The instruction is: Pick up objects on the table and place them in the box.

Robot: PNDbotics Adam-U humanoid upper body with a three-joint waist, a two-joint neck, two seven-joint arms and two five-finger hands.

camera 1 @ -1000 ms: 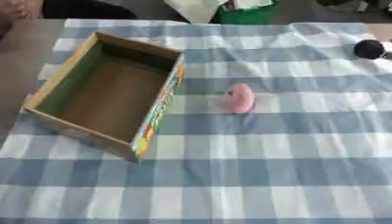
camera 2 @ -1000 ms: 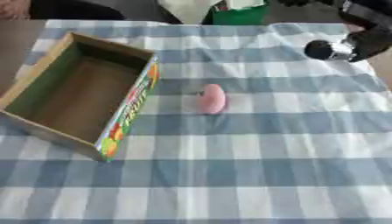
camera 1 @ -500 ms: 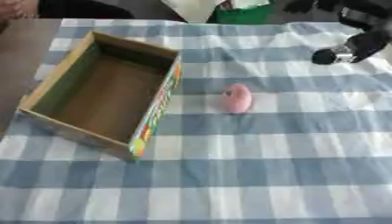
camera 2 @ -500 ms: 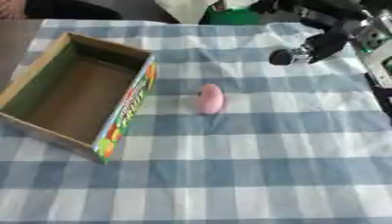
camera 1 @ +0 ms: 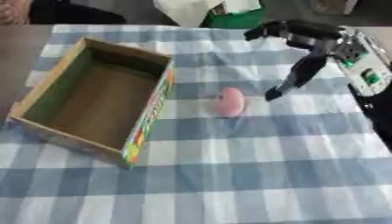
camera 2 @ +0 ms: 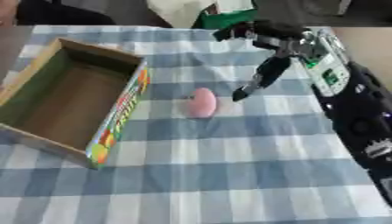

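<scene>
Counter under a blue-and-white checked cloth (camera 1: 253, 175). Open brown cardboard box (camera 1: 96, 98), left side, holds nothing visible. Right hand (camera 1: 302, 41) above cloth, fingers (camera 1: 295, 78) extended, grasping nothing. Pink egg-shaped object (camera 1: 229, 102) on cloth between box and fingertips.

My right arm, seen at the upper right of the frame

The right hand (camera 1: 302, 39) is black, with slim dark fingers (camera 1: 295, 78) that taper to narrow tips. Behind it my forearm (camera 2: 325, 65) is a pale silver-grey casing carrying small green marks, one of them round like a button. Further down the right edge in the right eye view, the arm turns into a bulky black housing (camera 2: 360, 127) with a few small pale markings I cannot read.
</scene>
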